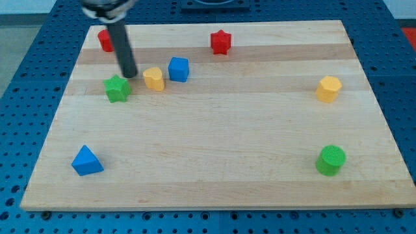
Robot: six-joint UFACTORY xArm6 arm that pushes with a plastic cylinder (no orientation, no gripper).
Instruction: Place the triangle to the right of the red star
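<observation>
The blue triangle (86,161) lies near the board's bottom left corner. The red star (221,42) sits near the view's top, a little right of centre. My tip (129,73) rests on the board at the upper left, just up and right of the green star (117,88) and left of a yellow block (154,78). The tip is far above the blue triangle and far left of the red star.
A blue cube (179,69) sits right of the yellow block. A red block (105,40) is partly hidden behind the rod at the top left. A yellow hexagonal block (329,88) is at the right; a green cylinder (331,160) at the lower right. The wooden board (214,188) lies on a blue perforated table.
</observation>
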